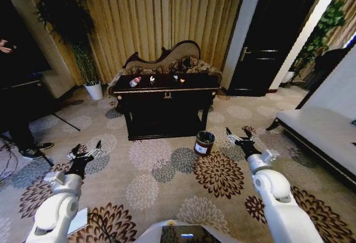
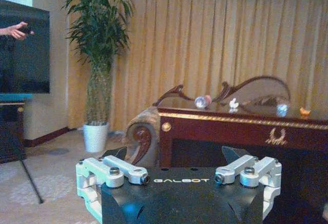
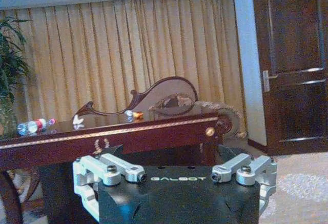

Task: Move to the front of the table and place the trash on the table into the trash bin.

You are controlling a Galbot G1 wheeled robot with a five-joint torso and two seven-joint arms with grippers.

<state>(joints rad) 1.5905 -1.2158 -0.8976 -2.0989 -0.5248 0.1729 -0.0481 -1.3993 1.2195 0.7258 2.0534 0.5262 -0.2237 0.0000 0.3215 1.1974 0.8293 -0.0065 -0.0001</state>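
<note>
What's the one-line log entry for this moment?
phase: short of table | trash: bottle, scraps on top | trash bin: floor, front-right | left gripper: open, empty | right gripper: open, empty

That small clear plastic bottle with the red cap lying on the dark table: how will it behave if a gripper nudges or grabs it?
The small clear plastic bottle with the red cap lies on its side near the left end of the dark glossy table, so a nudge would probably roll it, perhaps off the edge. It looks light and thin-walled, so it may dent when squeezed. Smooth plastic could slip; grasping across the body seems safer.
</note>
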